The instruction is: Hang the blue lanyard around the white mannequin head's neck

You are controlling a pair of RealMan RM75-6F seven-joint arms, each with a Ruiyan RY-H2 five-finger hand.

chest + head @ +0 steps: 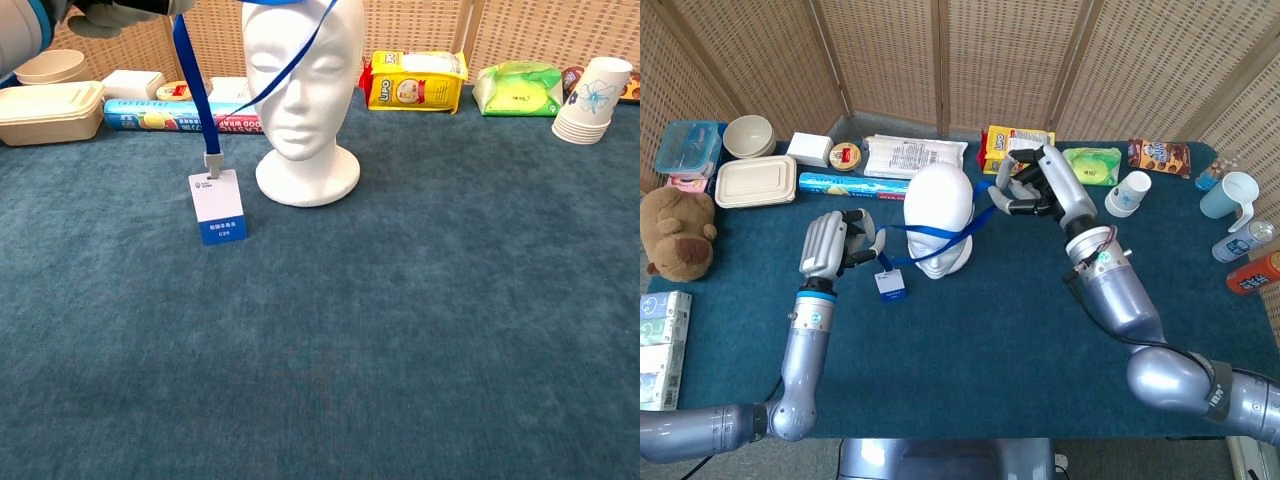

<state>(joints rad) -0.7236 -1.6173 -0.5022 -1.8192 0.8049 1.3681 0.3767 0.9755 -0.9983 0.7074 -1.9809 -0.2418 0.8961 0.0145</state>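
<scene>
The white mannequin head (939, 218) (303, 90) stands upright on the blue cloth, facing me. A blue lanyard (936, 234) (285, 70) is stretched across its face, slanting up toward the head's top. My left hand (837, 243) (110, 15) holds the strap left of the head. The badge (890, 285) (219, 206) dangles below it on the strap. My right hand (1038, 186) grips the other end up behind and right of the head; the chest view does not show this hand.
Along the back stand a yellow packet (1018, 151), a green pouch (1089, 165), a cup stack (589, 100), a foil roll (848, 184) and food boxes (756, 180). A teddy bear (676, 232) sits at the left edge, bottles (1246, 242) at the right.
</scene>
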